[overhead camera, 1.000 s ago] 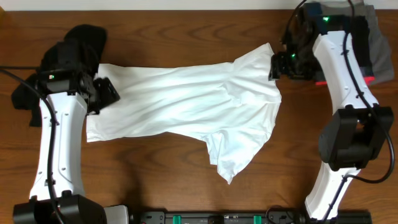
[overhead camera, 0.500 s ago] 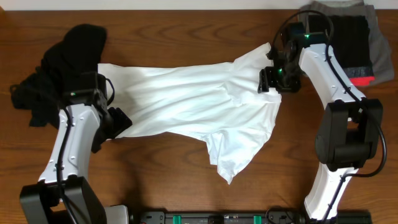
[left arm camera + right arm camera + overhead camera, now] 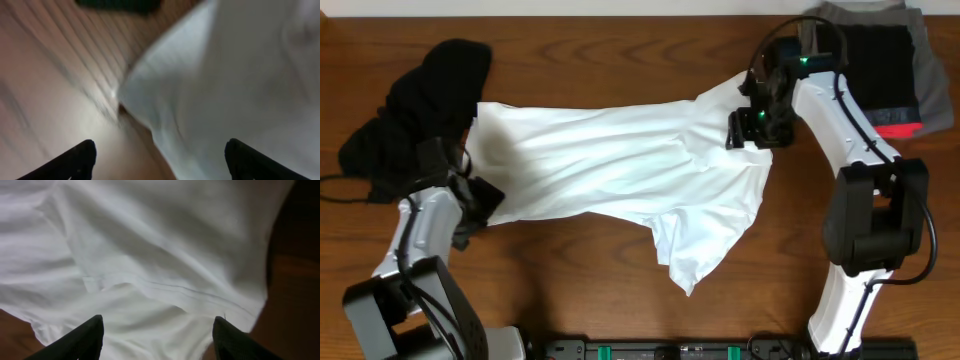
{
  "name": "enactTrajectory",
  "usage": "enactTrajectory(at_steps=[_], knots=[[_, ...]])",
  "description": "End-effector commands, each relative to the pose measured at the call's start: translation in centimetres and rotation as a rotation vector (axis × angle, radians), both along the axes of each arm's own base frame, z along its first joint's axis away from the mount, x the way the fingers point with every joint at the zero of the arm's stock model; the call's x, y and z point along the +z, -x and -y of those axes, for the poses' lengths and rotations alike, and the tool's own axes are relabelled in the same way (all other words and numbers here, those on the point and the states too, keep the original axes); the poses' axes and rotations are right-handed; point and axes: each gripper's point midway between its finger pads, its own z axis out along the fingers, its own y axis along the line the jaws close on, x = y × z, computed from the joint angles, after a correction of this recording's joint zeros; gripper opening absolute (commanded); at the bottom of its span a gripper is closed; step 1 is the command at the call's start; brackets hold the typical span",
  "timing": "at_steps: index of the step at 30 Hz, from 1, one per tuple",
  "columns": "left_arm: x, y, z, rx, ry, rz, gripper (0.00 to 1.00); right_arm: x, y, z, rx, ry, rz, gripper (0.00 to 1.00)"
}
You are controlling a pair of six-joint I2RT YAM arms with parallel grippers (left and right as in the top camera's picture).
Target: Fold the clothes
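The white T-shirt [image 3: 620,160] lies spread and rumpled across the middle of the table, one sleeve trailing toward the front [image 3: 695,255]. A black garment [image 3: 420,110] is heaped at the back left, touching the shirt's left edge. My left gripper [image 3: 488,200] sits low at the shirt's front-left corner. In the blurred left wrist view it [image 3: 160,162] is open, with that shirt corner [image 3: 210,85] just ahead and nothing between the fingers. My right gripper [image 3: 742,130] hovers over the shirt's back-right part. It [image 3: 157,337] is open above a stitched hem [image 3: 175,292].
A folded stack of grey, black and red clothes [image 3: 885,70] rests at the back right, behind the right arm. Bare wooden table [image 3: 550,270] shows along the front and at the left [image 3: 45,85]. The arm bases stand at the front edge.
My left gripper has swung from the shirt's left edge toward the front, down to its front-left corner. The right gripper has moved left, from the shirt's right edge to further over it.
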Motion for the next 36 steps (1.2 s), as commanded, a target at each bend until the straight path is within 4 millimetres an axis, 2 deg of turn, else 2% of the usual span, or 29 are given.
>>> enactTrajectory(at_steps=[1, 5, 9, 14, 20, 23, 30, 36], knots=[[-0.9, -0.3, -0.3, 0.031, 0.041, 0.016, 0.77, 0.7, 0.1, -0.7, 0.032, -0.010, 0.022, 0.67], [-2.1, -0.9, -0.5, 0.037, 0.045, 0.014, 0.69, 0.7, 0.1, -0.7, 0.033, -0.009, 0.022, 0.67], [-3.9, -0.2, 0.0, 0.046, 0.080, -0.041, 0.59, 0.7, 0.1, -0.6, 0.033, -0.003, 0.023, 0.67], [-5.4, 0.6, 0.5, 0.046, 0.112, -0.096, 0.32, 0.7, 0.1, -0.6, 0.033, -0.003, 0.024, 0.67], [-5.5, 0.5, 0.5, 0.046, 0.113, -0.097, 0.06, 0.6, 0.6, -0.6, 0.033, -0.001, 0.003, 0.60], [-5.5, 0.7, 0.5, 0.038, 0.114, -0.102, 0.06, 0.7, 1.3, -0.6, 0.035, -0.006, -0.026, 0.46], [-5.4, 0.7, 0.5, 0.019, 0.110, -0.102, 0.06, 2.6, 3.8, -3.0, 0.107, -0.051, -0.064, 0.46], [-5.3, 0.1, 0.3, 0.019, 0.101, -0.078, 0.06, 4.3, 8.3, -4.8, 0.155, -0.013, -0.173, 0.47]])
